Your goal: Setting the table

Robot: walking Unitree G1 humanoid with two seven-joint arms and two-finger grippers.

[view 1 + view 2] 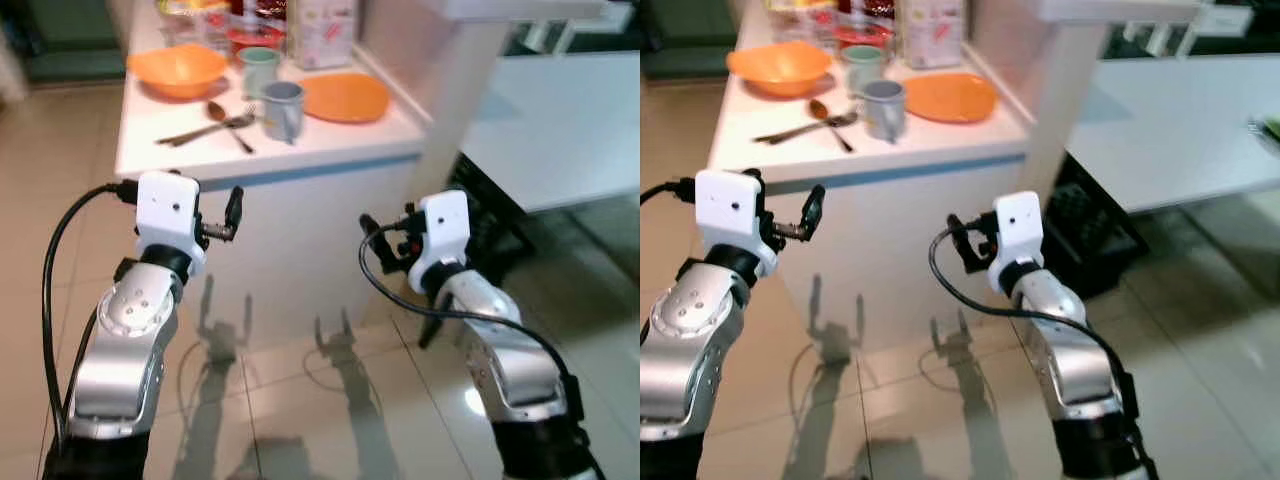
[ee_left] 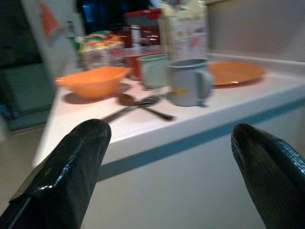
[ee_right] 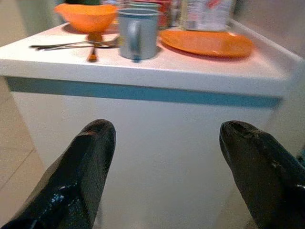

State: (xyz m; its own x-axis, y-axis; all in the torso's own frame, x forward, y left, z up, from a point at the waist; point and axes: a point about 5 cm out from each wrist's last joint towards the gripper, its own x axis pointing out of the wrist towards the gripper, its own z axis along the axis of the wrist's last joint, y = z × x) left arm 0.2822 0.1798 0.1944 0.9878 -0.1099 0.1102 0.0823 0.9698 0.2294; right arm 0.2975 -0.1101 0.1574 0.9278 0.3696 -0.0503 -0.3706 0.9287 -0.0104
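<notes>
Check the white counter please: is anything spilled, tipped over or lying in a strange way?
Nothing is spilled or tipped. The grey mug, green cup, orange bowl and orange plate sit upright. Only the cutlery looks untidy, lying crossed in a loose pile.

Bright indoor light from above, sharp arm shadows and glare on the glossy floor (image 1: 300,400), soft blur in the background, wrist views dimmer, claw fingers (image 2: 71,176) fairly sharp
</notes>
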